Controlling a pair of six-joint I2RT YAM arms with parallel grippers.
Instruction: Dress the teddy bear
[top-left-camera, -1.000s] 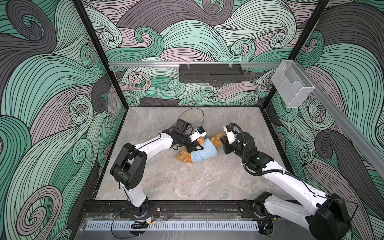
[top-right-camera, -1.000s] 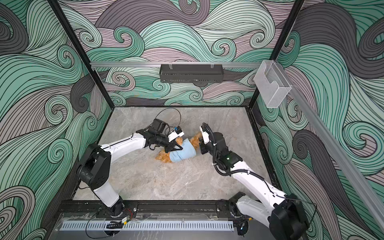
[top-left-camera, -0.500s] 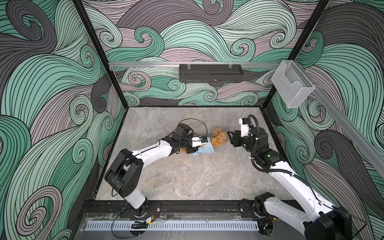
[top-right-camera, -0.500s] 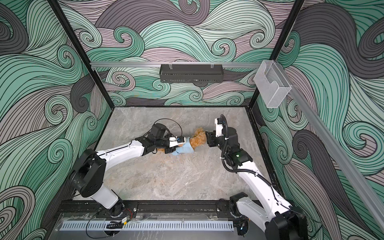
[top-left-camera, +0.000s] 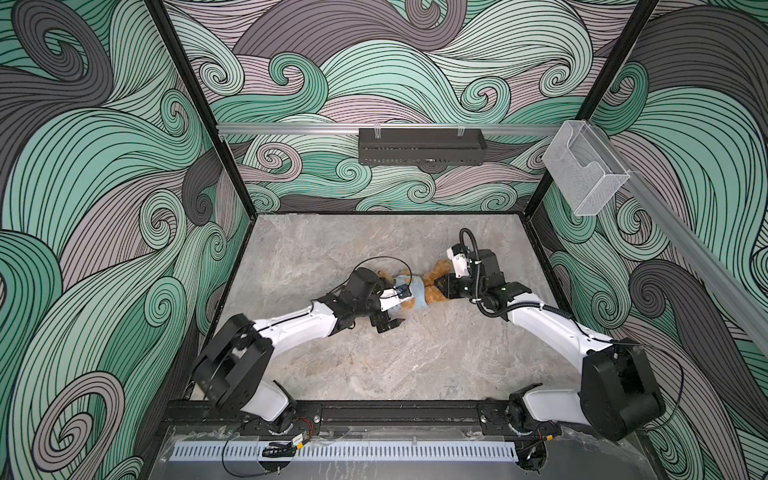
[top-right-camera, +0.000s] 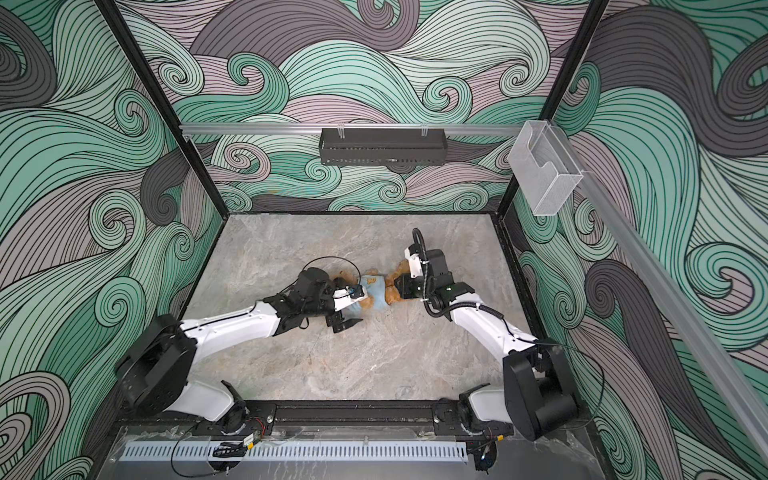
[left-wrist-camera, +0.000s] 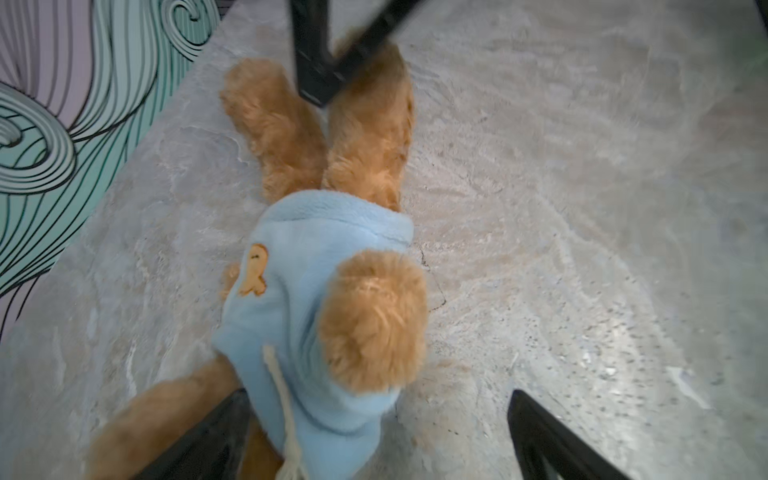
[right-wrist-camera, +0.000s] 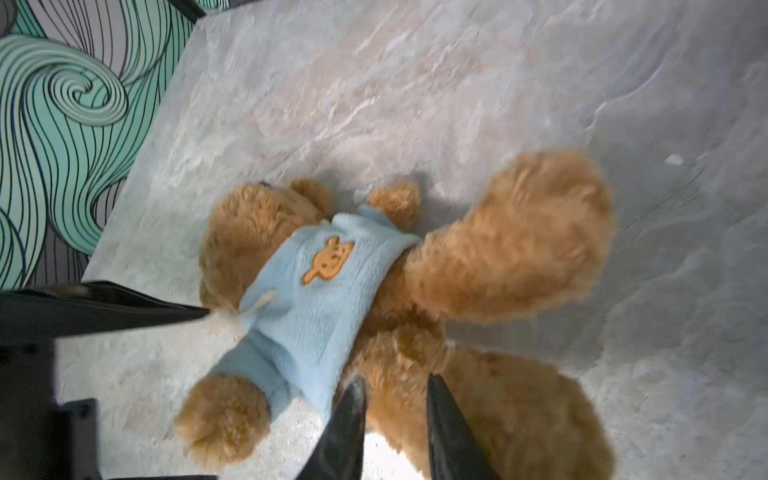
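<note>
Bear (left-wrist-camera: 365, 137) lies on grey table (left-wrist-camera: 582, 208), dressed in a blue hoodie (left-wrist-camera: 291, 257) with patch (left-wrist-camera: 253, 270); cord (left-wrist-camera: 282, 395) hangs loose. Left gripper (left-wrist-camera: 378, 399) is spread wide: one finger against brown fur, the other over bare table. Right gripper (left-wrist-camera: 322, 93) hovers over one leg. Table edge meets swirl wall (left-wrist-camera: 62, 124).

Head of teddy bear (top-left-camera: 434, 296) largely hidden beneath left arm (top-left-camera: 299, 326).
</note>
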